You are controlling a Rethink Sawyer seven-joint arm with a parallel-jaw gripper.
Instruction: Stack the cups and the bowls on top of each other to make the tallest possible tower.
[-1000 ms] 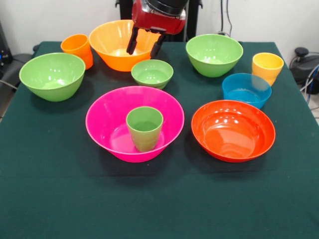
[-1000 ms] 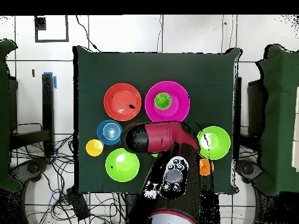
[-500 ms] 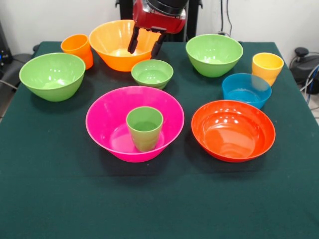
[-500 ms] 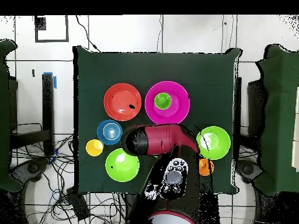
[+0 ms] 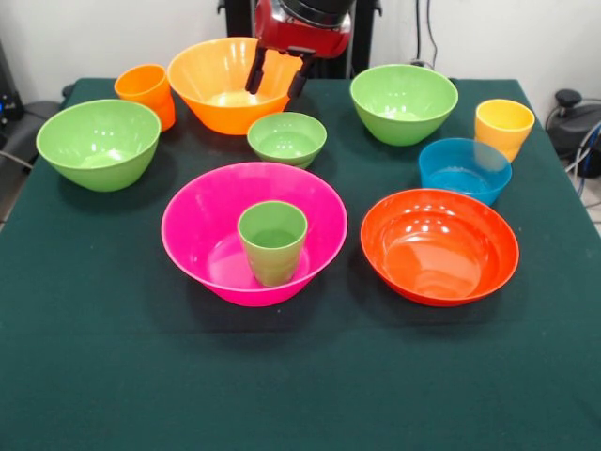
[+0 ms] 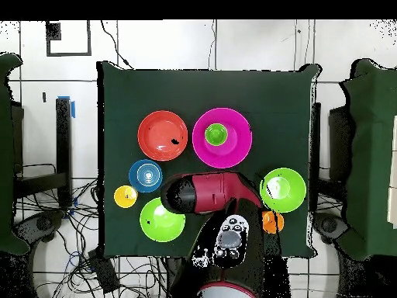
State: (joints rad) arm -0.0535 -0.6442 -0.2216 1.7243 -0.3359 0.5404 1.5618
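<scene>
Counter [image 5: 94, 376] under a dark green cloth carries everything, and the red and black arm [image 6: 213, 192] hangs over its far edge, as the front view shows it. The tool [image 5: 278, 73] is raised above the orange bowl [image 5: 225, 86] at that far edge, its two dark fingers [image 5: 255, 71] apart and holding nothing.

The pink bowl [image 5: 202, 230], the largest piece, sits near the middle of the counter with the green cup [image 5: 272, 242] standing upright inside it; nothing else is stacked. Just beside it, toward the right edge, is the red-orange bowl [image 5: 439, 246]. One light green bowl [image 5: 98, 143] sits by the left edge, and another light green bowl [image 5: 404, 101] sits toward the far right corner.

The translucent blue bowl [image 5: 464, 169] lies between the red-orange bowl and the yellow-orange cup [image 5: 503, 128], which stands at the right edge. The small green bowl [image 5: 286, 138] sits between the pink bowl and the orange bowl, apart from both. The orange cup [image 5: 146, 92] stands near the far left corner, leaning a little, close against the orange bowl's side.
</scene>
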